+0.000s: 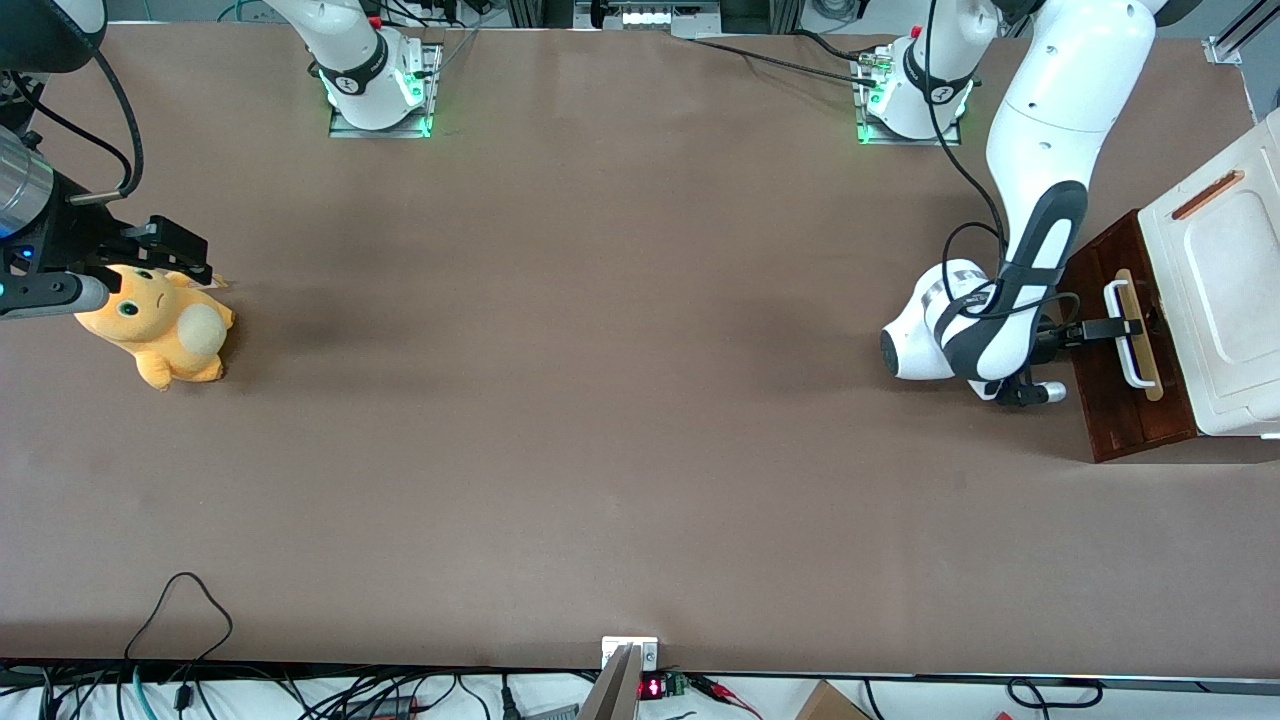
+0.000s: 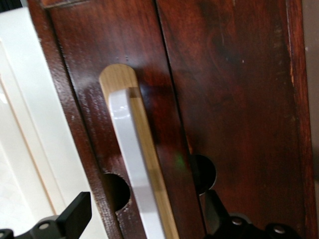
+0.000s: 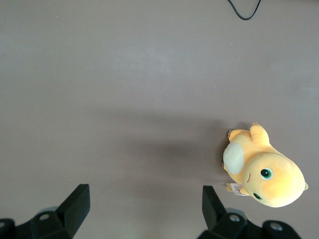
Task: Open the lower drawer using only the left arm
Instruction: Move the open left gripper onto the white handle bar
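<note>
Gripper [image 2: 144,219] fingers [image 2: 75,214] apart astride white handle [image 2: 132,164], lower drawer [image 2: 224,89]

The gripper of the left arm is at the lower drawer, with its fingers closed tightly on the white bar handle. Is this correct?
Not quite. The gripper is at the lower drawer, but its fingers are open, one on each side of the white bar handle, not closed on it. The left wrist view shows this.
</note>
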Robot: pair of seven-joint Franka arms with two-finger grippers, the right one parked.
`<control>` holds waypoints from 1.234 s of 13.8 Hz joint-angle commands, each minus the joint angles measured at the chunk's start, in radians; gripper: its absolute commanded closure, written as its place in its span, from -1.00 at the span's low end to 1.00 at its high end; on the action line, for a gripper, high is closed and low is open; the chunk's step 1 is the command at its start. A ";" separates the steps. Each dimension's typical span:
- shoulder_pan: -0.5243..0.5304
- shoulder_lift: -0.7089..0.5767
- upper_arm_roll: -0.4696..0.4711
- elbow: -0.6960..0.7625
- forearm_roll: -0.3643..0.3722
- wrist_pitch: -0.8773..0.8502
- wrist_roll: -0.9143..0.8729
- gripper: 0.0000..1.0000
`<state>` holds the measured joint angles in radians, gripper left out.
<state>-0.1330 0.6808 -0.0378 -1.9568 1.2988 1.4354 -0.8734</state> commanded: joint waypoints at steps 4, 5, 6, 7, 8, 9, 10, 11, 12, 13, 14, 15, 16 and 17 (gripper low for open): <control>0.016 0.028 -0.001 0.022 0.027 -0.023 -0.010 -0.87; 0.016 0.028 -0.001 0.022 0.020 -0.024 -0.015 -0.75; 0.016 0.028 -0.001 0.022 0.020 -0.026 -0.019 -0.69; 0.016 0.025 -0.001 0.024 0.017 -0.029 -0.022 -0.60; 0.016 0.023 -0.001 0.024 0.017 -0.030 -0.024 -0.56; 0.016 0.023 -0.001 0.024 0.017 -0.033 -0.024 -0.51; 0.018 0.023 -0.001 0.022 0.017 -0.038 -0.030 -0.50; 0.020 0.023 -0.001 0.024 0.017 -0.038 -0.030 -0.47; 0.020 0.023 -0.001 0.024 0.017 -0.038 -0.030 -0.45; 0.021 0.023 -0.001 0.024 0.016 -0.038 -0.030 -0.42; 0.021 0.023 -0.001 0.024 0.016 -0.038 -0.032 -0.38; 0.023 0.023 -0.001 0.024 0.014 -0.038 -0.038 -0.32; 0.023 0.023 -0.001 0.025 0.011 -0.038 -0.042 -0.26; 0.023 0.023 -0.001 0.024 0.011 -0.038 -0.042 -0.23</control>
<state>-0.1162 0.6964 -0.0347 -1.9488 1.2988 1.4136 -0.9048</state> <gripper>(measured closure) 0.344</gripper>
